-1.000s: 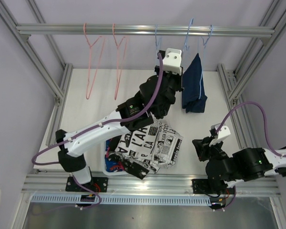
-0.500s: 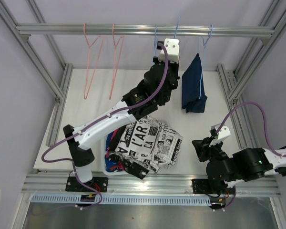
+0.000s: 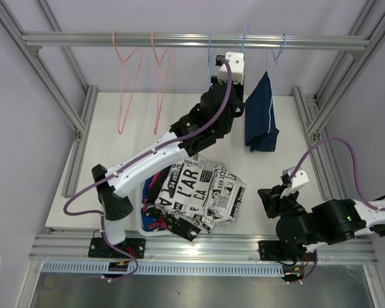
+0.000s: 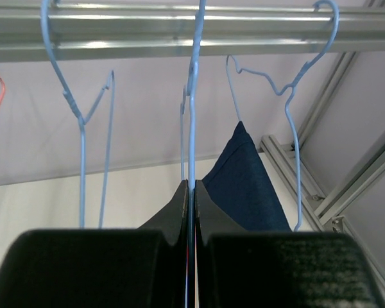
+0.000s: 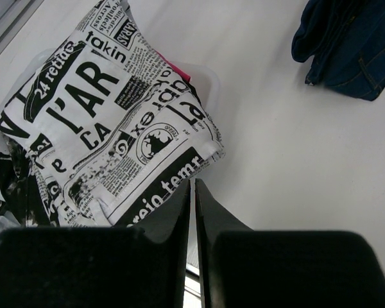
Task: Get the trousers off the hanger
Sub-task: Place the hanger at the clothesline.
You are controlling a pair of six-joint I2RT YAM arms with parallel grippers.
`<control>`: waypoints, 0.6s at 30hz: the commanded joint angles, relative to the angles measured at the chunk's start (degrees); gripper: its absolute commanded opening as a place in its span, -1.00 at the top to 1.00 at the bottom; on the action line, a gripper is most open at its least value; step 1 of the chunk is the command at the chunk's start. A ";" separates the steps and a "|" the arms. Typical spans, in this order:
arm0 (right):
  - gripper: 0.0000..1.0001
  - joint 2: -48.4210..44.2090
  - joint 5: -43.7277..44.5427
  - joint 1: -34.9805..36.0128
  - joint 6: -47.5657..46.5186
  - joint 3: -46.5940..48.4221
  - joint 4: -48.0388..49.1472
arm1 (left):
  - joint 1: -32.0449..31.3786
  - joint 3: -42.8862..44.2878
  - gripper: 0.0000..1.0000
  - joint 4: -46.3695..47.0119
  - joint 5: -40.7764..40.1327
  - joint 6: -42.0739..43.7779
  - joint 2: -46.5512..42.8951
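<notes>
White table (image 3: 109, 154), white bin (image 5: 210, 83) heaped with trousers (image 3: 202, 192)

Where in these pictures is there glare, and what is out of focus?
Left wrist view: glare streaks on the metal rail; the left gripper is dark and blurred, the blue hanger it pinches sharp. Right wrist view: the right gripper is soft, the printed trousers crisp. Top view: even light.

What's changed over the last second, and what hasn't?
The left pincer, shut on the middle blue hanger, slid it left along the rail, then slightly back right. The denim trousers, the pile and the right pincer stayed put.
</notes>
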 commanded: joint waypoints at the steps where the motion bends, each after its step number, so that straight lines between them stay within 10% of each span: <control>1: 0.81 0.81 2.62 0.58 2.41 -0.05 0.94 | 0.97 2.61 0.99 -0.24 1.90 -2.75 0.95; 18: 0.82 0.99 2.79 1.02 2.67 -0.14 0.85 | 1.32 -1.86 0.99 -3.40 3.31 -6.97 0.51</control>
